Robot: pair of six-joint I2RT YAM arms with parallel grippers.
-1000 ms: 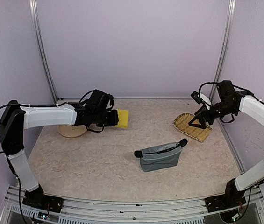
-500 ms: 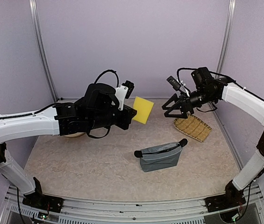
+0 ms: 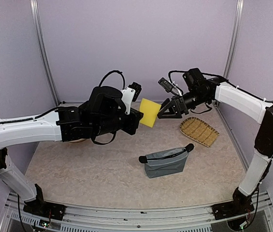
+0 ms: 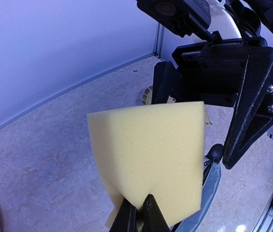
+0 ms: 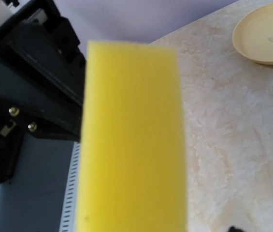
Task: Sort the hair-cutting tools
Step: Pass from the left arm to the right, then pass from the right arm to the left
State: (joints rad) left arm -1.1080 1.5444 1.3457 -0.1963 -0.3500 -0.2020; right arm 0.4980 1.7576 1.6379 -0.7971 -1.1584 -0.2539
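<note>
Lilac walls (image 3: pixel 136 43) close in a beige, marbled table (image 3: pixel 93 174) on three sides. Above its middle we see the two arms meeting in the air. The left gripper (image 3: pixel 139 120) reaches in from the left, its jaws pinched tight on the lower edge of a yellow sponge (image 3: pixel 150 112), which it holds upright and well clear of the table. From the left wrist we look along those closed jaws at the sponge's broad face.

The right gripper (image 3: pixel 163 110) comes in from the right at the same height. Its jaws stand wide, one on each side of the sponge's far edge. We cannot tell whether either of them touches the foam. In the right wrist view the sponge fills the middle of the picture, blurred and edge-on.

Below the arms a grey zip pouch (image 3: pixel 165 163) sits upright on the table. A black zip runs along its top, with one rounded end sticking out at each side. Whatever the pouch holds is hidden from us.

Near the right wall lies a woven tray (image 3: pixel 199 131). A round beige plate (image 5: pixel 264 34) sits on the far left of the table, mostly covered by the left arm in the top view.
</note>
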